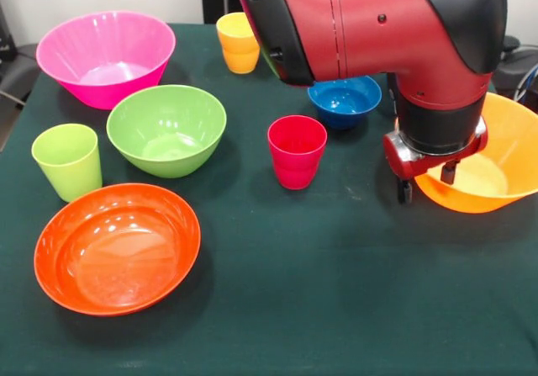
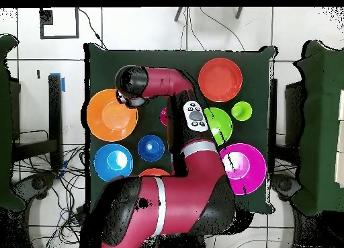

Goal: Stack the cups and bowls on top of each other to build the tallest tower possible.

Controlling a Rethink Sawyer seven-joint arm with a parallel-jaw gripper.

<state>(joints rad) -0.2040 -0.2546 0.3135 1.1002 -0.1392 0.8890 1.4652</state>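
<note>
My gripper (image 1: 427,182) is open, low over the near rim of the big orange bowl (image 1: 496,161) (image 2: 107,117). One finger (image 1: 405,191) hangs outside the rim and the other inside. From above, the arm's wrist hides the gripper. The red-pink cup (image 1: 297,151) stands mid-table, with the small dark blue bowl (image 1: 345,101) (image 2: 151,147) behind it. The green bowl (image 1: 166,129) (image 2: 220,128), lime cup (image 1: 67,161) (image 2: 242,111) and big pink bowl (image 1: 105,56) (image 2: 245,166) stand apart. No tower is in view.
A shallow red-orange bowl (image 1: 118,248) (image 2: 220,79) sits near the table's front edge. A yellow-orange cup (image 1: 239,44) stands at the back. A light blue bowl (image 2: 113,160) and part of another red-orange bowl (image 2: 154,171) show from above, beside the arm.
</note>
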